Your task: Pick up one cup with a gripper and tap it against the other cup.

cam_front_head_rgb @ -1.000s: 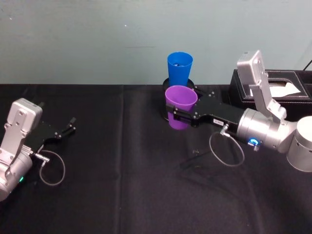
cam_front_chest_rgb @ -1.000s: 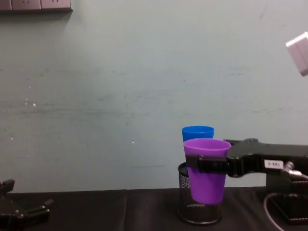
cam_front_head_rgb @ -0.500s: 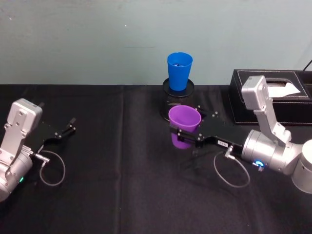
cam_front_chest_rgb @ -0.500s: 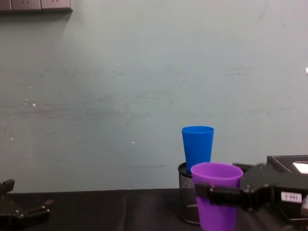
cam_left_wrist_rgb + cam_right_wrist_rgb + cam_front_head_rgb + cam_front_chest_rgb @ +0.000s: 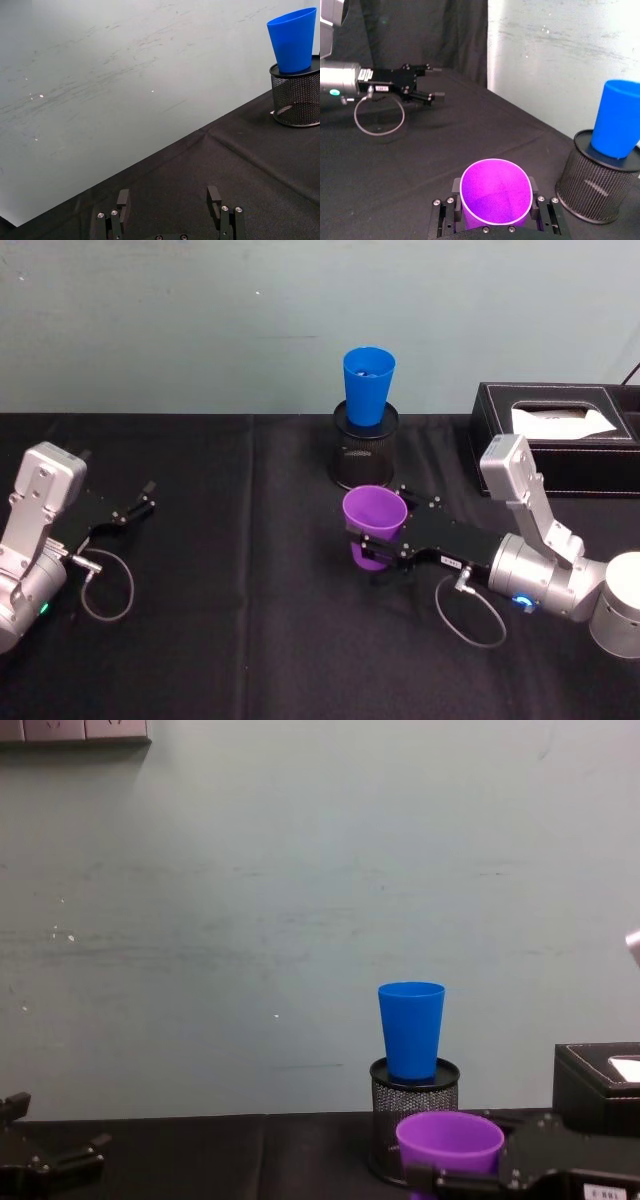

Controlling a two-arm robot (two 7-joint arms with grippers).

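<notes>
right gripper [image 5: 372, 540] clamped on purple cup [image 5: 373, 525], upright; blue cup [image 5: 368, 387] sits higher & further back. left gripper [image 5: 138, 502] fingers apart, idle.

No legible text — white label [image 5: 447, 561] on the right gripper [image 5: 372, 542] unreadable.

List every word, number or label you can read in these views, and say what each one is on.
No text can be read in any view.
White label on the right pincer holding the purple cup: dark characters, too small and blurred to read.
White label on the left pincer, seen from the right wrist: too small to read.
Blue cup, mesh holder, tissue box: no print visible.
</notes>
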